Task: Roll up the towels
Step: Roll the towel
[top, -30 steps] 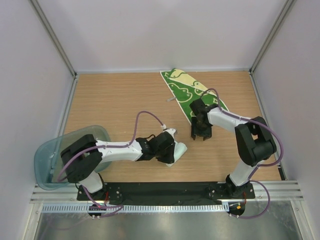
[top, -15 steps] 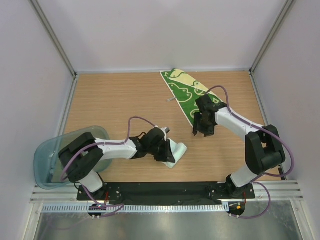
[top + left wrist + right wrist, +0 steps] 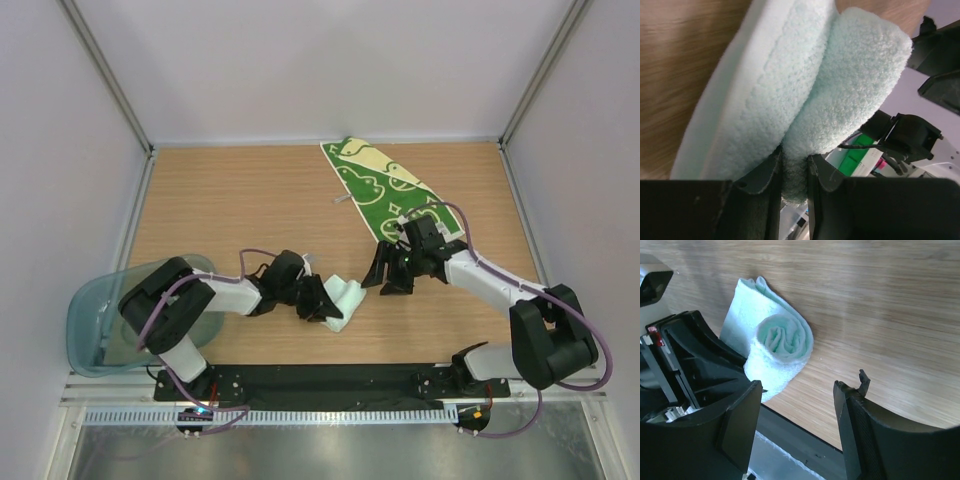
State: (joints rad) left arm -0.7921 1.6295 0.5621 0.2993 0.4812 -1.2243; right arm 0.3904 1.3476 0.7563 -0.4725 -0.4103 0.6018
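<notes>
- At the far left, a translucent teal-grey bin (image 3: 95, 325) is at the near left corner of the table (image 3: 230, 210). The shoulder of the left arm (image 3: 165, 315) covers a part of it.
- The left arm lies low and reaches to the right, along the near side of the table.
- The left tool (image 3: 318, 298) is narrow and holds the mint-blue towel (image 3: 347, 298). In the left wrist view its two fingers (image 3: 760, 182) pinch a layer of the soft cloth between them.
- The mint-blue towel is on the table, near the front edge and about in the middle. It is partly rolled: in the right wrist view its end shows a spiral, and a flat part lies beside the roll.
- The right tool (image 3: 385, 273) is just to the right of this towel and does not touch it. Its jaws stand wide and nothing is between them.
- The green towel (image 3: 370, 180), with cream patches and white doodles, lies flat and spread out on the far part of the table, right of the middle. It runs diagonally from the back wall toward the right arm (image 3: 490, 285), which covers its near end.
</notes>
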